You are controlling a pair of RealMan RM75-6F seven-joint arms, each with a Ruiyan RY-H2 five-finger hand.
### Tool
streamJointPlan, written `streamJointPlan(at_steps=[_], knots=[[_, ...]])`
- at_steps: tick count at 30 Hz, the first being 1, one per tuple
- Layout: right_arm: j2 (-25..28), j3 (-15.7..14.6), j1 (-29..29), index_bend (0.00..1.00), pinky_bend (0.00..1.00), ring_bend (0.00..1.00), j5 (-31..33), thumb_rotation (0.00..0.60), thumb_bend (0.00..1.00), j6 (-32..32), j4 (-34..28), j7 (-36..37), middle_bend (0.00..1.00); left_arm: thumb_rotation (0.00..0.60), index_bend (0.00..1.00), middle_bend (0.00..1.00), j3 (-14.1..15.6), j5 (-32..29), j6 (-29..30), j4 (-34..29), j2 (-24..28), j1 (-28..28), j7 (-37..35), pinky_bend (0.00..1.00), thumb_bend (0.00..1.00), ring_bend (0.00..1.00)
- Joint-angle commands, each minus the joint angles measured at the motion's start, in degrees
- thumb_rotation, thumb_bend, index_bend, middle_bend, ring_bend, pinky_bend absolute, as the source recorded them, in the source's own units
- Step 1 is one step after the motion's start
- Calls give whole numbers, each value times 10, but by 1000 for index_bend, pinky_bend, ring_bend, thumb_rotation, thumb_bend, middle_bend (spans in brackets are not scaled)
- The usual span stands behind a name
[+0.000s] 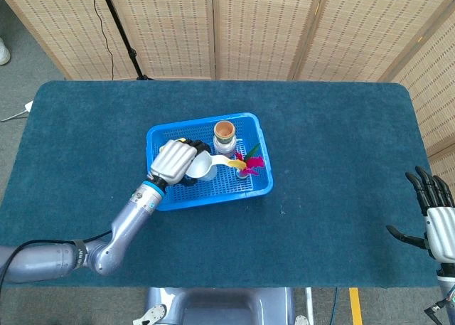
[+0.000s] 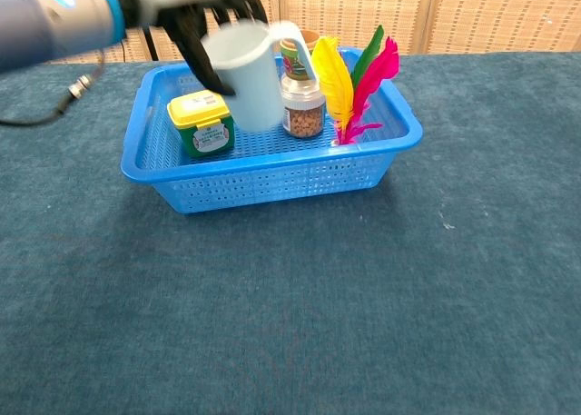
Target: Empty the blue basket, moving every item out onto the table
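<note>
Your left hand (image 2: 195, 15) grips the white mug (image 2: 247, 74), fingers wrapped round its body, and holds it clear of the floor of the blue basket (image 2: 272, 174), above the basket's middle; in the chest view the mug is blurred and tilted, its handle toward the right of the basket. In the head view that same left hand (image 1: 174, 161) covers the basket's left half, with the mug (image 1: 202, 167) showing at its fingertips. Inside the basket, a green tub with a yellow lid (image 2: 202, 123) stands upright in the left part, just beside the lifted mug. At the basket's centre a small clear jar with brown contents (image 2: 303, 108) stands with a brown-topped cup (image 1: 224, 132) stacked on it, toward the back wall. To the right of the jar, a shuttlecock with yellow, green and pink feathers (image 2: 356, 81) stands on end, its feathers rising above the basket's rim. The basket sits on the blue-covered table (image 1: 334, 161), a little left of the table's centre. Your right hand (image 1: 435, 215) hangs well apart from the basket, at the table's near right corner, fingers spread and holding nothing.
</note>
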Motion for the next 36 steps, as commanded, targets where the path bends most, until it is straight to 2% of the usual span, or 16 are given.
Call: streamJointPlan(at_steps=[1, 6, 11, 15, 22, 23, 24, 25, 27, 28, 31, 36], knots=[[0, -1, 0, 0, 0, 0, -2, 600, 0, 0, -2, -2, 0, 600, 467, 341, -24, 40, 41, -64, 88, 48, -50, 467, 230, 346], [1, -4, -2, 0, 0, 0, -9, 600, 0, 5, -6, -4, 0, 600, 467, 341, -25, 44, 51, -71, 175, 102, -104, 467, 230, 346], [0, -8, -3, 0, 0, 0, -17, 600, 0, 7, -10, -9, 0, 600, 467, 341, -3, 58, 16, -1, 206, 152, -207, 467, 230, 346], [-2, -11, 0, 0, 0, 0, -22, 600, 0, 4, -15, -18, 0, 600, 462, 341, 19, 67, -27, 99, 184, 177, -286, 467, 230, 345], [-9, -14, 5, 0, 0, 0, -23, 600, 0, -9, -15, -33, 0, 600, 453, 340, 27, 96, -106, 291, 89, 182, -412, 461, 231, 343], [-10, -14, 6, 0, 0, 0, -22, 600, 0, -11, -14, -35, 0, 600, 430, 320, 26, 102, -115, 308, 78, 178, -424, 441, 231, 325], [-11, -14, 7, 0, 0, 0, -21, 600, 0, -12, -14, -37, 0, 600, 355, 243, 25, 109, -119, 326, 66, 175, -431, 378, 228, 256], [-12, -14, 7, 0, 0, 0, -20, 600, 0, -14, -13, -38, 0, 600, 226, 140, 23, 115, -119, 341, 53, 171, -435, 273, 219, 154], [-14, -14, 8, 0, 0, 0, -20, 600, 0, -15, -14, -40, 0, 600, 45, 10, 21, 124, -121, 358, 35, 166, -444, 84, 180, 20], [-14, -14, 8, 0, 0, 0, -19, 600, 0, -15, -13, -41, 0, 600, 1, 0, 20, 129, -126, 363, 29, 163, -451, 21, 151, 0], [-15, -14, 8, 0, 0, 0, -16, 600, 0, -16, -12, -43, 0, 600, 0, 0, 17, 142, -135, 358, 27, 157, -463, 0, 108, 0], [-13, -13, 7, 0, 0, 0, -12, 600, 0, -16, -11, -39, 0, 600, 0, 0, 10, 184, -93, 316, 48, 167, -486, 0, 105, 0]])
